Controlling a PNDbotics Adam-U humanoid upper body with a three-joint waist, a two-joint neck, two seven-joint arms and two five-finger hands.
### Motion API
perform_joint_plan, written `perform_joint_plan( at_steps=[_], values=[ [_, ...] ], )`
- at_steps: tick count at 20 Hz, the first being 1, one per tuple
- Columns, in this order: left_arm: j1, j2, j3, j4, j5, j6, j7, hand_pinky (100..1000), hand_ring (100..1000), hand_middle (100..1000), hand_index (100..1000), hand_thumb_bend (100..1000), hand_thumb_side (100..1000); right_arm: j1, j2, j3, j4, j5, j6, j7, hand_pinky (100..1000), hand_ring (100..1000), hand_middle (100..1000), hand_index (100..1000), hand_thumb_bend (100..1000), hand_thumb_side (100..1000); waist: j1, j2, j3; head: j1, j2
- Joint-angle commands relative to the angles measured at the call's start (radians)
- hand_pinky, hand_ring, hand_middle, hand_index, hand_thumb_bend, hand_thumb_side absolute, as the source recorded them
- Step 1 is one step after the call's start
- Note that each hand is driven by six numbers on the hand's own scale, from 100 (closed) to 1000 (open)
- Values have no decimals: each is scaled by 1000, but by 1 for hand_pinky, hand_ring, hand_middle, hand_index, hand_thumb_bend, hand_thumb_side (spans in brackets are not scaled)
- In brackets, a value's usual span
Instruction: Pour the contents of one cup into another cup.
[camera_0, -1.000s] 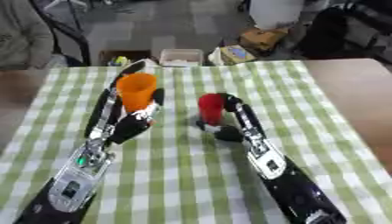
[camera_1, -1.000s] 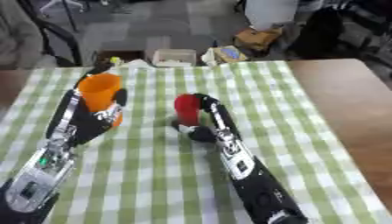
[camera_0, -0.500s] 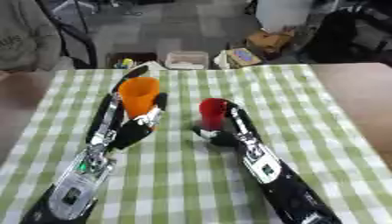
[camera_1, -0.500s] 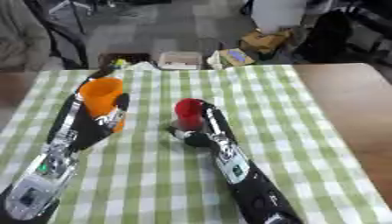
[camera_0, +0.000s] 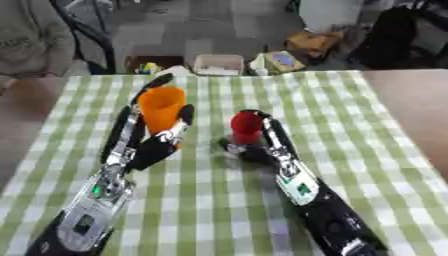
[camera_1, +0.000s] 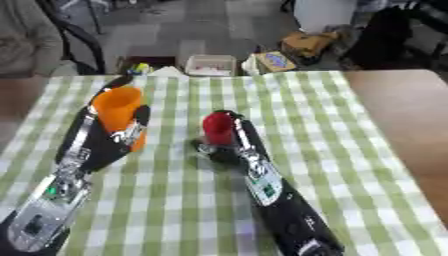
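Left hand (camera_0: 162, 142) is curled round the orange cup (camera_0: 162, 107); right hand (camera_0: 254, 145) is wrapped about the red cup (camera_0: 247, 127). Both cups upright, side by side, orange cup to the left, only the orange one lifted above the worktop.

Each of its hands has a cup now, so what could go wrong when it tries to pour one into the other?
The orange cup in the left hand is wider than the red cup held by the right hand, so pouring into the red one might miss or overflow. A spill would probably soak the checked tablecloth.
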Motion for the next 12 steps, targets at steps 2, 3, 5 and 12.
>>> perform_joint_plan(
  at_steps=[2, 3, 5, 12],
  values=[
    [-19, 6, 1, -22, 7, 4, 1, 575, 394, 303, 919, 100, 504, -18, 5, 0, -20, -1, -1, -12, 641, 506, 458, 719, 423, 122, 0, -13, 3, -2, -10],
    [-19, 6, 0, -23, 7, 4, 1, 575, 394, 303, 918, 100, 504, -18, 6, 1, -21, -4, -1, -14, 616, 487, 446, 704, 379, 100, 1, -13, 3, -2, -10],
    [-19, 6, 0, -22, 7, 5, 1, 576, 394, 303, 918, 100, 507, -16, 7, 0, -21, -8, 0, -18, 521, 413, 397, 646, 258, 100, 1, -13, 3, -2, -10],
    [-18, 10, 0, -26, 10, 7, 3, 576, 394, 303, 914, 100, 514, -12, 7, 1, -26, -49, -1, -28, 325, 246, 287, 520, 100, 100, 2, -14, -5, -6, -13]
  ],
)
